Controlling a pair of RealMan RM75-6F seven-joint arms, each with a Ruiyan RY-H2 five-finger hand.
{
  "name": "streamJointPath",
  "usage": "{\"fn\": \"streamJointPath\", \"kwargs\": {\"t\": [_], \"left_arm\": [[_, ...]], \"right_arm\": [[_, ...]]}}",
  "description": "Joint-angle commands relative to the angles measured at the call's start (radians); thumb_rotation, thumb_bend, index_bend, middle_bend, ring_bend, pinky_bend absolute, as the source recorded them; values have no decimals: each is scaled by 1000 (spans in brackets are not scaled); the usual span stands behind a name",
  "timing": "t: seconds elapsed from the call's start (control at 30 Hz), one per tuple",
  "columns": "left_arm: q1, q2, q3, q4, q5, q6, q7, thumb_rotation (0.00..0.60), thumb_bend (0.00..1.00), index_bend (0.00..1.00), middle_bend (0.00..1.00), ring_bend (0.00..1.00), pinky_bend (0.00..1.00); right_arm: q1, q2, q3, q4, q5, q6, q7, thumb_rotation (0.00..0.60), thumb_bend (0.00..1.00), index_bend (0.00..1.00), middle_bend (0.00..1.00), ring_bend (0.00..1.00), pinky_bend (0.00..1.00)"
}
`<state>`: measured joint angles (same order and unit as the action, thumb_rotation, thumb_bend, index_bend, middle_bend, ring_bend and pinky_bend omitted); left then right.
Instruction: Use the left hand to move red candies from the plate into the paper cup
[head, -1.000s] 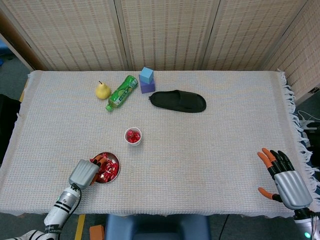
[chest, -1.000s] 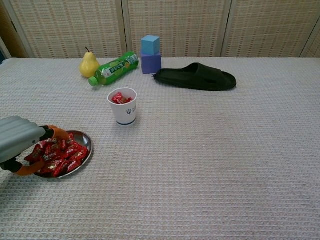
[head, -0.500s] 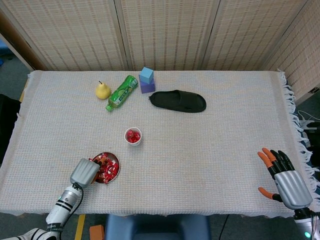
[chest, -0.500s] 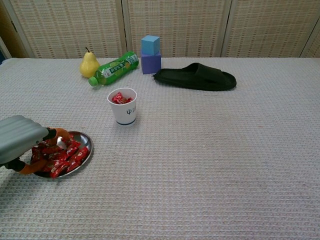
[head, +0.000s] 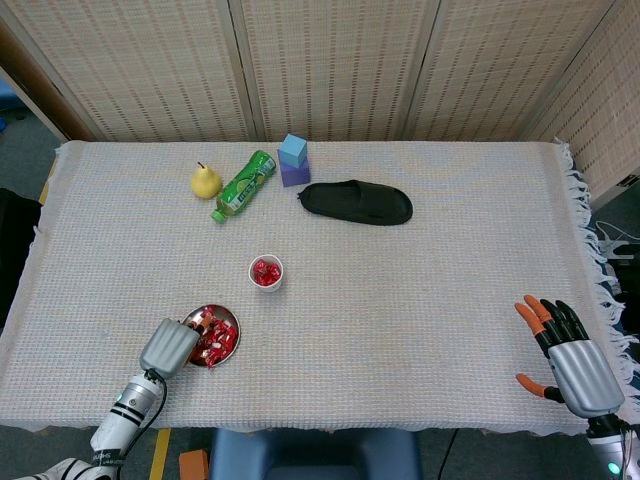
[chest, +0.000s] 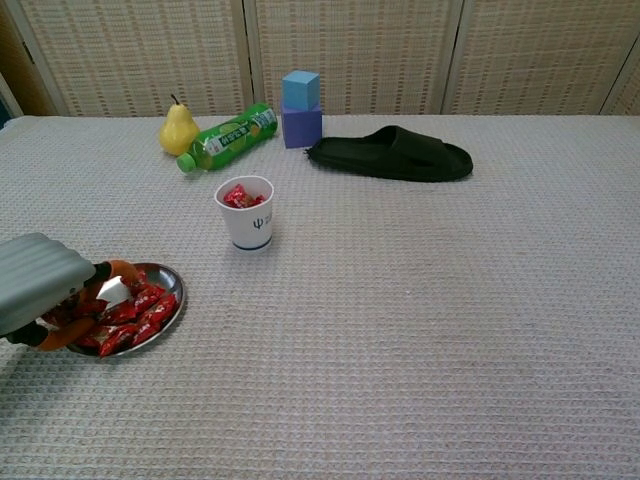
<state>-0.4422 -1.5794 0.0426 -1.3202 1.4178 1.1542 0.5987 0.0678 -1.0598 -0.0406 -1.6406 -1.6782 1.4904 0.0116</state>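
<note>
A small metal plate (head: 236, 324) (chest: 178, 298) heaped with red candies (head: 216, 340) (chest: 142, 310) sits near the table's front left. My left hand (head: 170, 345) (chest: 40, 288) lies low over the plate's left side. Its fingers are curled in around a red candy, pinched between thumb and fingertip (chest: 121, 268). The white paper cup (head: 266, 272) (chest: 246, 226) stands upright behind and right of the plate, with red candies inside. My right hand (head: 570, 362) hangs above the front right table edge, fingers spread and holding nothing; only the head view shows it.
Along the back stand a yellow pear (head: 205, 181) (chest: 177, 130), a lying green bottle (head: 244, 184) (chest: 228, 136), two stacked blocks, blue on purple (head: 293, 160) (chest: 301, 108), and a black slipper (head: 357, 202) (chest: 392, 153). A woven cloth covers the table.
My left hand has stayed over the left side of the plate and its fingers have curled tighter into the candies, baring a shiny patch of plate. The right hand has not moved.
</note>
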Motion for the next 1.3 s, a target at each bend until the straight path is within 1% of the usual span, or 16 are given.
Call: {"fn": "streamJointPath", "kwargs": {"t": [0.03,0.3,0.5,0.6,0.77,0.93,1.07,1.2,1.3], "left_arm": [[5,-3,4,7,10,7,-4,600,393,515,564,814,1000],[20,-6,11,18,43,37,-21,600,409,590,631,814,1000],[26,-1,14,14,50,40,-24,600,425,633,673,817,1000],[28,-3,12,14,52,42,-28,600,458,673,714,825,1000],[36,-28,1,42,83,87,-56,600,514,727,767,836,1000],[44,-39,0,66,94,99,-73,600,561,752,786,839,1000],[49,-41,-2,67,99,105,-80,600,567,756,787,839,1000],[51,-33,-14,51,113,130,-88,600,566,756,787,839,1000],[43,-13,-35,6,126,151,-111,600,566,756,787,839,1000]], "right_arm": [[0,0,-1,0,-1,1,0,600,44,0,0,0,0],[-1,1,-2,1,-5,3,2,600,44,0,0,0,0],[-2,0,-3,1,-6,5,2,600,44,0,0,0,0],[-1,0,-2,1,-6,4,0,600,44,0,0,0,0],[0,0,-3,1,-5,-1,0,600,44,0,0,0,0],[-1,0,-3,1,-5,2,3,600,44,0,0,0,0],[-1,0,-3,1,-7,3,2,600,44,0,0,0,0],[-1,0,-4,1,-7,3,2,600,44,0,0,0,0],[-2,1,-3,2,-7,5,4,600,44,0,0,0,0]]}}
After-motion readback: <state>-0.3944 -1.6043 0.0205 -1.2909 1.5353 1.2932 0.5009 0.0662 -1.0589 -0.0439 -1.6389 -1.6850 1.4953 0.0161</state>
